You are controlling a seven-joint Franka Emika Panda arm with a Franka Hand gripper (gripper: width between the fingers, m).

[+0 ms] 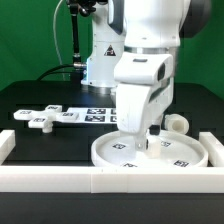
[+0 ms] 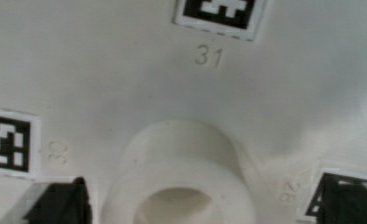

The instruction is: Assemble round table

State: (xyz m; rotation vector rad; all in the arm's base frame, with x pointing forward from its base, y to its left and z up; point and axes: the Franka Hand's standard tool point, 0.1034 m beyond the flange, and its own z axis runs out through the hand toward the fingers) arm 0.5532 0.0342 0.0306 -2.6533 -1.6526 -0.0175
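Observation:
The large rimmed round disc (image 1: 150,152) lies flat at the front of the table, tags facing up. My gripper (image 1: 150,140) hangs straight over its middle. In the wrist view the disc (image 2: 109,70) fills the frame, with its raised centre socket (image 2: 183,160) and round hole. My gripper (image 2: 194,205) is open, a dark finger (image 2: 55,205) on each side of the socket with a gap to it. The short cylindrical leg (image 1: 177,124) lies on its side behind the disc on the exterior view's right. The cross-shaped foot (image 1: 43,119) lies at the exterior view's left.
The marker board (image 1: 97,113) lies flat behind the disc, next to the foot. The long white border rail (image 1: 100,181) runs along the front, with raised ends at both sides. The arm's base stands at the back.

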